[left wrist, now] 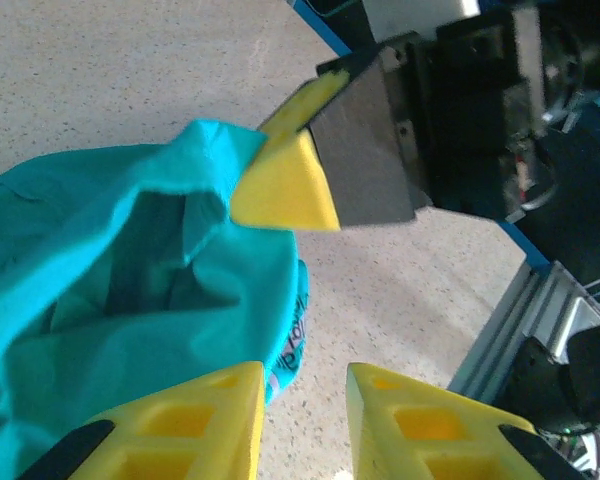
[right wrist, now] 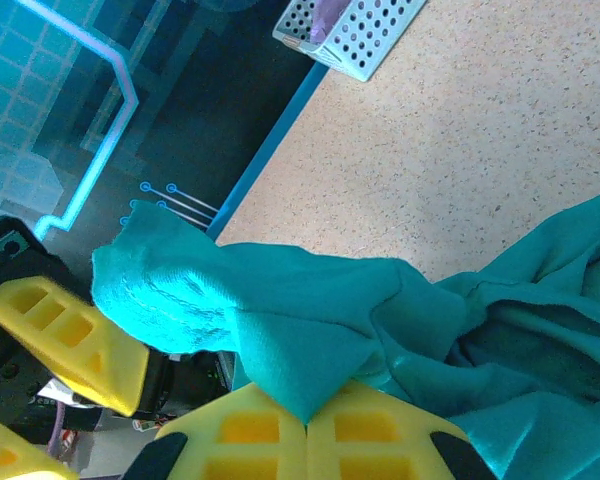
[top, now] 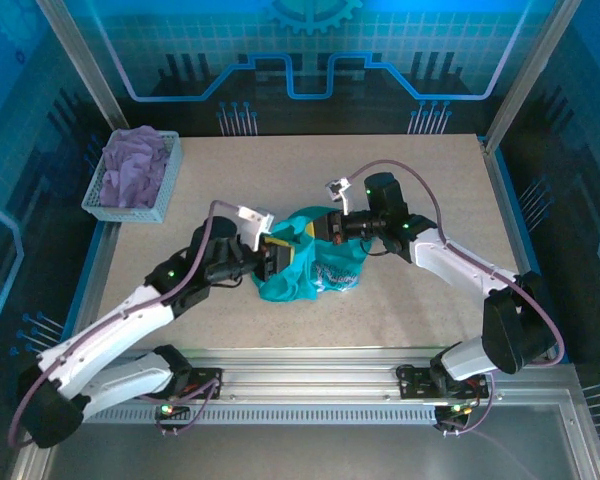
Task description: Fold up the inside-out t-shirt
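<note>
The inside-out t-shirt [top: 305, 262] is a teal bunch in the middle of the table, between the two arms. My right gripper [top: 327, 228] is shut on a fold of it [right wrist: 310, 310], the cloth rising to a peak between the closed yellow fingers [right wrist: 305, 425]. My left gripper [top: 270, 255] is at the shirt's left side. Its jaws [left wrist: 305, 420] are apart over bare table with nothing between them, and the shirt's edge [left wrist: 130, 280] lies against the left finger [left wrist: 180, 430]. A yellow finger [left wrist: 285, 190] of the right gripper is close ahead, holding the cloth up.
A pale perforated basket [top: 100, 205] at the table's far left corner holds a lavender cloth [top: 135, 165]; the basket [right wrist: 360, 35] is also in the right wrist view. Bare speckled tabletop [top: 400, 170] surrounds the shirt. A metal rail [top: 310, 365] runs along the near edge.
</note>
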Tool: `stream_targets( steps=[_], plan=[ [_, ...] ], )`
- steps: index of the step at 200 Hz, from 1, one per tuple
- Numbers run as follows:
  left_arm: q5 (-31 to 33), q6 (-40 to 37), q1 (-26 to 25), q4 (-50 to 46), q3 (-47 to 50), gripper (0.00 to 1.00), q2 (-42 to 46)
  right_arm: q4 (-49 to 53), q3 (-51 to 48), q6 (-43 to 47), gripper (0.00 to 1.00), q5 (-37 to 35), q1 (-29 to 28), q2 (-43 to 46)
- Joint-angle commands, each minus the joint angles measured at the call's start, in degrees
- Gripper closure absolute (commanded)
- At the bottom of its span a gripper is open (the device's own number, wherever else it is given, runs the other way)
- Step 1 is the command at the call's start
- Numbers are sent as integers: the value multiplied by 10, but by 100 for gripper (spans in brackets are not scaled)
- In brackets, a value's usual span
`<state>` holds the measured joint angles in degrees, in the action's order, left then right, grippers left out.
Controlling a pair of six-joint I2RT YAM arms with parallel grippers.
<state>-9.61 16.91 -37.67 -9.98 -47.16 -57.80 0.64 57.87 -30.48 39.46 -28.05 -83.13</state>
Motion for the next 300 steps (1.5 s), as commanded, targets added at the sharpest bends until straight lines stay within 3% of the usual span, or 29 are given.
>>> stream_targets(
  steps=[1, 33, 87, 103, 120, 132, 174, 200, 218, 239, 288, 300],
  plan=[
    [19, -17, 9, 13, -32, 70, -38, 15, 14, 5, 100, -2, -3, 12],
    [-1, -7, 38, 35, -48, 61, -90, 23, 14, 12, 100, -2, -3, 17],
    [-51, -7, 60, 71, -80, 61, -155, 20, 3, 16, 100, -1, -3, 25],
    [-77, -4, 60, 78, -95, 67, -173, 23, 3, 20, 100, -3, -3, 25],
    [-85, -1, 60, 69, -105, 87, -181, 43, 4, 35, 100, -20, -3, 30],
    [-83, 2, 62, 50, -109, 100, -172, 79, 10, 60, 100, -58, -2, 37],
    [-138, 92, 62, -57, -143, 100, -128, 192, 54, 144, 84, -246, -27, 46],
    [-133, 171, 62, -81, -144, 100, -102, 238, 79, 185, 75, -361, -70, 42],
    [-123, 218, 62, -79, -141, 100, -91, 256, 81, 199, 70, -401, -91, 46],
    [-111, 252, 62, -72, -138, 100, -87, 240, 51, 200, 64, -378, -99, 79],
    [-78, 263, 60, -84, -143, 100, -90, 115, -62, 175, 51, -243, -103, 179],
    [-80, 267, 59, -81, -143, 100, -91, 75, -72, 158, 38, -221, -109, 180]
  ],
)
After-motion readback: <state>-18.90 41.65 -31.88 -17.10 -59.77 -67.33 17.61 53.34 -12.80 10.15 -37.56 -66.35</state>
